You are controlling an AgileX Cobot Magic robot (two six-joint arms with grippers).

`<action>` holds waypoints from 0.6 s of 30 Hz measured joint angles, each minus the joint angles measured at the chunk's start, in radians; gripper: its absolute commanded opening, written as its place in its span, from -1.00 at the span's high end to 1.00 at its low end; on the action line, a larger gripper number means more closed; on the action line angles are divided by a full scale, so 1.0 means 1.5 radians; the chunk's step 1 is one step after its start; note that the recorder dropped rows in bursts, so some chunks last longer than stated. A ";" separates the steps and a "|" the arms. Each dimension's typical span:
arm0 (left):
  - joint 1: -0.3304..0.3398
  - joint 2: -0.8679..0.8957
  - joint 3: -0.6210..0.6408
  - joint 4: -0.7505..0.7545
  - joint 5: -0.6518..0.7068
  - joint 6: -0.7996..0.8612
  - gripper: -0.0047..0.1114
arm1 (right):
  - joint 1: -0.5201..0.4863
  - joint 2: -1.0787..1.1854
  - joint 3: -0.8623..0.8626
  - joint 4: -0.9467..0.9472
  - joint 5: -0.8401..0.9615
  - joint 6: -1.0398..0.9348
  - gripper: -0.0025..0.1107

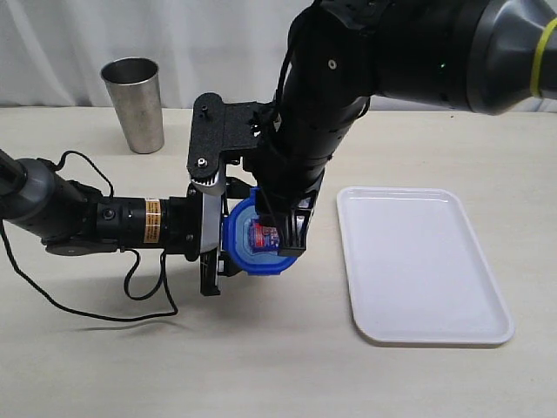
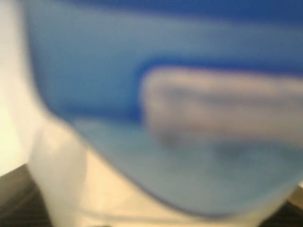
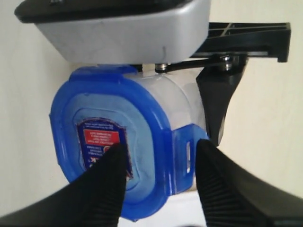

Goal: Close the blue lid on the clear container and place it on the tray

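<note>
Right pincer (image 3: 161, 146): descends from the dark upper arm onto the blue lid (image 3: 147, 118); jaws partly open and closing, one black finger (image 3: 106, 184) over the lid's red-and-blue sticker (image 3: 99, 135), the other finger outside the rim next to a side flap (image 3: 187, 158), so the lid's edge lies between them; whether either finger presses on the lid cannot be told. Blue lid: rounded-square, seated on the mouth of the clear container (image 3: 177, 101), top face toward the exterior camera; whether its flaps are locked down cannot be told. Clear container: grasped at the body by the left pincer (image 1: 224, 239), which reaches in level from the left; one of its black fingers lies against the container's clear wall in the right wrist view, and in the left wrist view the container fills the frame as a blue and whitish blur. Position of container: mid-surface, left of the tray (image 1: 422, 261) and apart from it, not on it. Tray: white, flat on the pale surface (image 1: 261, 374), at the right. Steel cup (image 1: 133, 103): upright at the far left, well apart from the container. Black cable (image 1: 130, 292): looped on the surface under the left arm.
</note>
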 measured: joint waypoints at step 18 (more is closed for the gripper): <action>0.000 0.000 -0.001 0.003 0.020 0.004 0.92 | 0.000 -0.002 0.025 -0.015 -0.019 0.032 0.56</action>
